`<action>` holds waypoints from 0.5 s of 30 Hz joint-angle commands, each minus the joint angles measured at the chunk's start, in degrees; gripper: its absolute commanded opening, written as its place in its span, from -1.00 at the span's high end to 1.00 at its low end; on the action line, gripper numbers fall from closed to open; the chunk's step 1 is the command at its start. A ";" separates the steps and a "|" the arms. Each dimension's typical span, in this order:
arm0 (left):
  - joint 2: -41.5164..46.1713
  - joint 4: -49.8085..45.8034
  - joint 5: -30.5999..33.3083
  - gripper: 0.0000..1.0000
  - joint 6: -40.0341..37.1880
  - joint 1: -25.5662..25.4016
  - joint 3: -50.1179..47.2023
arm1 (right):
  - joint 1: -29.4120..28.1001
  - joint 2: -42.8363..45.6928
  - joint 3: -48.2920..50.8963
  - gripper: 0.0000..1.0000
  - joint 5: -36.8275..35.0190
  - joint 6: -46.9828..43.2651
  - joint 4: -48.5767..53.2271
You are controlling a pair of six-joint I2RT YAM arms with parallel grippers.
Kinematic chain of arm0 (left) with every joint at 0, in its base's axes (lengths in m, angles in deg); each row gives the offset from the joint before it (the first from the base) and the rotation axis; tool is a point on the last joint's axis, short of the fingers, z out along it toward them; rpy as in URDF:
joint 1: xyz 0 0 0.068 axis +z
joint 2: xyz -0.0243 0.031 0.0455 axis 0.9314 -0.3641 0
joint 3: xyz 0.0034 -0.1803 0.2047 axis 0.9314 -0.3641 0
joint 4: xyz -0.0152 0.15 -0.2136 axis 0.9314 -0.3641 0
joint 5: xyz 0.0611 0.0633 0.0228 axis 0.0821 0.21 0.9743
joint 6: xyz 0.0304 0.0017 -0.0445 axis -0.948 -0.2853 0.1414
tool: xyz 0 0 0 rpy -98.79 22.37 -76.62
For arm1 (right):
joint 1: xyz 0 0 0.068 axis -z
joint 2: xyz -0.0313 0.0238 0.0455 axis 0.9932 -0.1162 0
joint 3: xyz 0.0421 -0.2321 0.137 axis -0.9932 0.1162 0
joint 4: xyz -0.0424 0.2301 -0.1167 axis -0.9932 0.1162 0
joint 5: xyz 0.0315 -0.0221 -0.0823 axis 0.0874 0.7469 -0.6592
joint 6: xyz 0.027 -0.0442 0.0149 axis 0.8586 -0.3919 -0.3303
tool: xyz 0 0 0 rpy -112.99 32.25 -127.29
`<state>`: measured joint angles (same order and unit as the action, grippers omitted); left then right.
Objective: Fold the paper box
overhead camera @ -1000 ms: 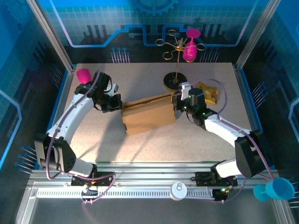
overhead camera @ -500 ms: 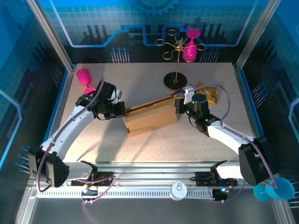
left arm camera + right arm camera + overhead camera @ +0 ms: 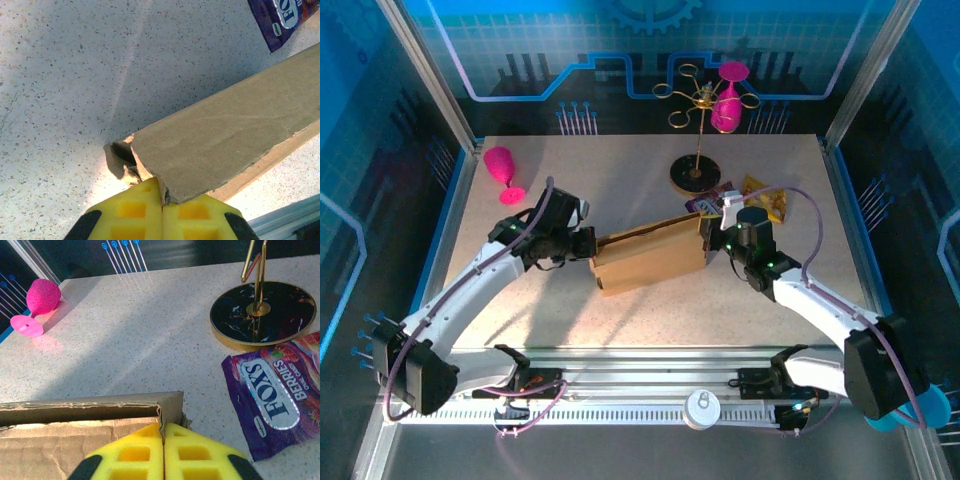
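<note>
The paper box (image 3: 650,260) is a brown cardboard carton lying slantwise in the middle of the table, held between both arms. My left gripper (image 3: 591,245) is at its left end. In the left wrist view the yellow fingers (image 3: 132,212) are shut on a torn cardboard corner of the box (image 3: 225,135). My right gripper (image 3: 711,233) is at the right end. In the right wrist view its gripper (image 3: 163,432) is shut on the thin end wall of the box (image 3: 171,406), whose open top shows to the left.
A purple snack packet (image 3: 280,400) lies just right of the box, with a yellow packet (image 3: 767,203) beyond it. A gold stand on a black round base (image 3: 696,176) carries a pink goblet (image 3: 728,95). Another pink goblet (image 3: 502,166) lies at the far left.
Both arms have carried the box a little to the right and toward the near edge. The left elbow has swung out further. Both grips on the cardboard are unchanged.
</note>
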<state>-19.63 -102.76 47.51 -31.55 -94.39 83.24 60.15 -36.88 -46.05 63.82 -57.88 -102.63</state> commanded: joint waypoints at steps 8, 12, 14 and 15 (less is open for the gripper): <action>-0.65 -2.78 -0.59 1.00 2.48 -3.96 -3.66 | -1.28 4.25 -0.73 0.59 3.02 6.37 10.67; -0.37 -2.83 0.47 1.00 2.79 -4.76 -3.75 | -1.34 5.72 -1.14 0.44 3.15 8.37 12.88; -0.38 -2.94 1.05 1.00 2.97 -4.90 -3.58 | -1.35 6.25 -1.74 0.36 2.64 9.70 14.51; -0.30 -3.12 1.36 1.00 2.99 -4.89 -3.42 | -1.37 6.56 -2.18 0.31 2.42 10.49 15.59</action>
<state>-18.93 -101.52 50.44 -29.76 -97.86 82.39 60.08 -31.22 -46.44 64.35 -50.43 -92.86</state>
